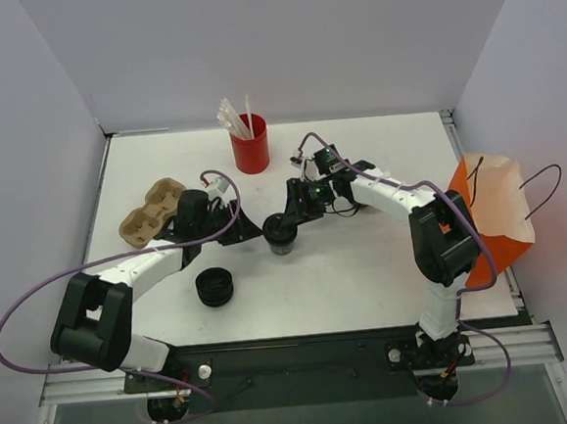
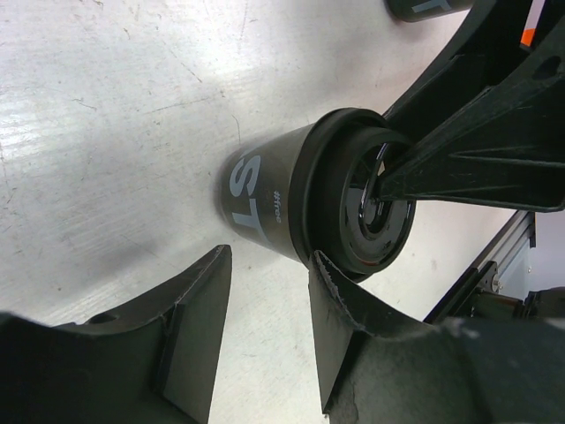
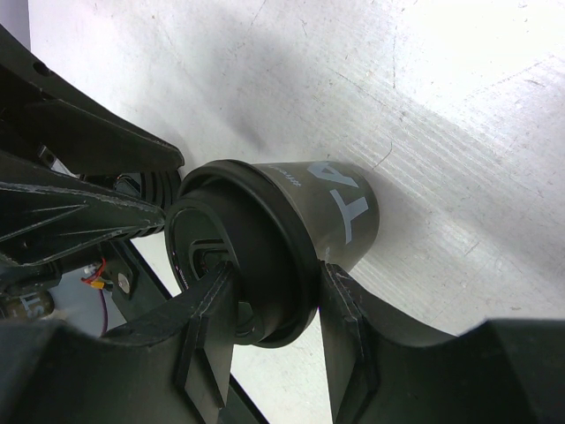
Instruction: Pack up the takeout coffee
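One takeout coffee [image 1: 280, 234], a small black cup with white lettering and a black lid, stands upright near the table's middle. My right gripper [image 1: 290, 217] reaches it from the right and is shut on the lid's edge: in the right wrist view one finger [image 3: 207, 309] lies on the lid top and the other presses the rim from outside [image 3: 276, 272]. My left gripper [image 1: 251, 229] sits just left of the cup, open [image 2: 270, 256], with bare table between its fingers. Its right fingertip [image 2: 322, 269] touches the lid rim of the cup [image 2: 265, 199].
A red cup of white straws [image 1: 250, 143] stands at the back. A brown cardboard cup carrier [image 1: 151, 211] lies at the left. A low stack of black lids [image 1: 214, 286] sits near the front. An orange paper bag [image 1: 495, 217] stands open at the right edge.
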Robot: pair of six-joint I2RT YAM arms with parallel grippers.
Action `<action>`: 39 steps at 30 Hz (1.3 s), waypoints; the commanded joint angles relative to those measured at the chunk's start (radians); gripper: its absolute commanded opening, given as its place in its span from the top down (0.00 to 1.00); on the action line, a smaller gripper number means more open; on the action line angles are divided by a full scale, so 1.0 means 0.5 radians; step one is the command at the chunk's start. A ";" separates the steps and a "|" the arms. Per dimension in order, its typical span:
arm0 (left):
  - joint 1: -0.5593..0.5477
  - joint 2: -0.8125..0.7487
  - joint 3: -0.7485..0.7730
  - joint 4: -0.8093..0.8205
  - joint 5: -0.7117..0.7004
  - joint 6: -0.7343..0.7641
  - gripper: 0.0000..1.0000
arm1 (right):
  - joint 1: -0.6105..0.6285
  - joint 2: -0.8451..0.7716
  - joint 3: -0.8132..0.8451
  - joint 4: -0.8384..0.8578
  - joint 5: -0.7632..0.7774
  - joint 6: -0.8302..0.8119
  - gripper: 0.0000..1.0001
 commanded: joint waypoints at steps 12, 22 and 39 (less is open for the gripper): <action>-0.038 0.195 -0.004 0.293 0.053 -0.023 0.50 | 0.003 0.088 -0.071 -0.197 0.178 -0.101 0.66; -0.225 0.299 -0.044 -0.065 -0.612 -0.038 0.53 | 0.009 0.167 -0.222 -0.114 0.205 -0.159 0.68; -0.376 -0.047 0.127 -0.488 -0.565 -0.250 0.48 | 0.062 0.330 -0.008 -0.361 -0.110 -0.584 0.66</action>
